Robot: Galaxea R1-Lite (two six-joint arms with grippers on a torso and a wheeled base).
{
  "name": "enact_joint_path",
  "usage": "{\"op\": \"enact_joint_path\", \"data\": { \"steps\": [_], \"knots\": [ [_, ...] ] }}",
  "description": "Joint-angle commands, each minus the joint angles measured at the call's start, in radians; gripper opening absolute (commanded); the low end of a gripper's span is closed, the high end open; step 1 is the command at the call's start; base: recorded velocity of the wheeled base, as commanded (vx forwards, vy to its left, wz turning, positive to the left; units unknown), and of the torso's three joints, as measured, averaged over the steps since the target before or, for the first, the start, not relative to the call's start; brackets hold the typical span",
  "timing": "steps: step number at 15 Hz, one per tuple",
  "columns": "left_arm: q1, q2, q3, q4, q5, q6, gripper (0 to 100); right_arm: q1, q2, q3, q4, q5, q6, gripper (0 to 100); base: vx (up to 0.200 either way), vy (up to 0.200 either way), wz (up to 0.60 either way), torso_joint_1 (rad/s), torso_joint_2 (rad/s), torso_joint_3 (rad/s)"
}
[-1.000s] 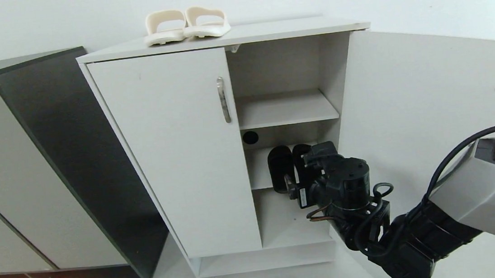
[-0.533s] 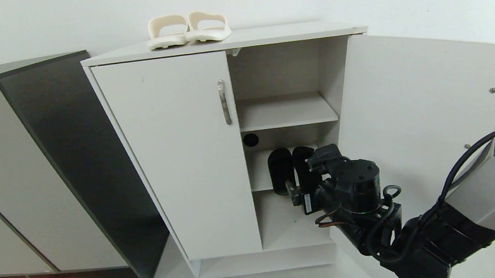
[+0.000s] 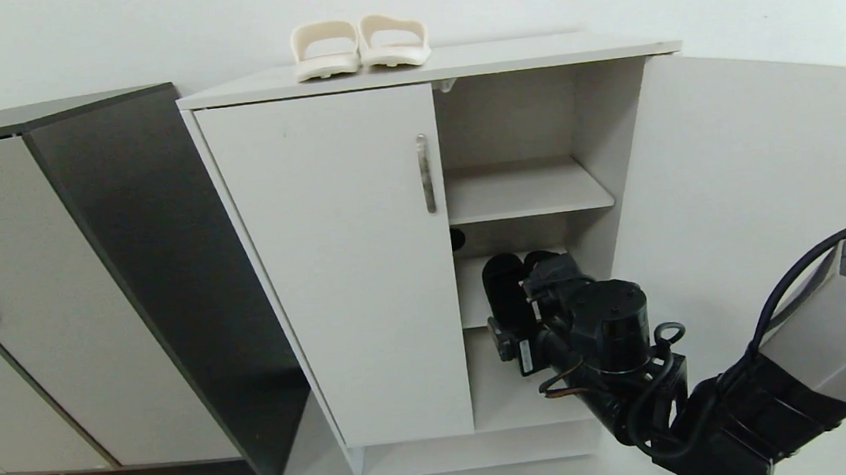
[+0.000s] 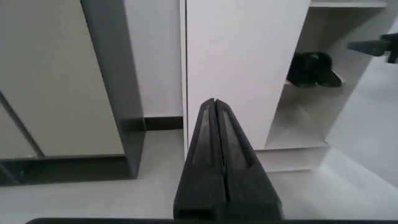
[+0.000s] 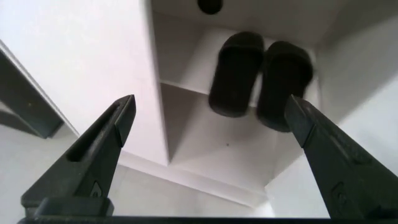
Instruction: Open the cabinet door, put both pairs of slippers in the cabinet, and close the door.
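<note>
Right gripper [image 5: 210,104], jaws spread wide and empty, is held low before the cabinet [image 3: 332,262], whose right door [image 3: 736,184] stands open. Black slippers [image 5: 236,74] lie side by side on the middle shelf. Beige slippers [image 3: 327,49] rest on top. Left gripper [image 4: 214,106], fingers pressed together, faces the left door [image 4: 242,56].

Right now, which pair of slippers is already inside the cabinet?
The black pair, on the middle shelf just ahead of the open right gripper; the cream pair sits on top of the cabinet.
</note>
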Motion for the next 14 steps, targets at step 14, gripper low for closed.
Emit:
{"op": "enact_joint_path", "data": {
  "steps": [14],
  "knots": [
    [-0.001, 0.001, 0.000, -0.001, 0.000, -0.002, 0, -0.001, 0.019, 0.007, -0.014, 0.001, -0.012, 100, 0.000, 0.114, 0.00, 0.003, 0.00, 0.001]
  ]
}}
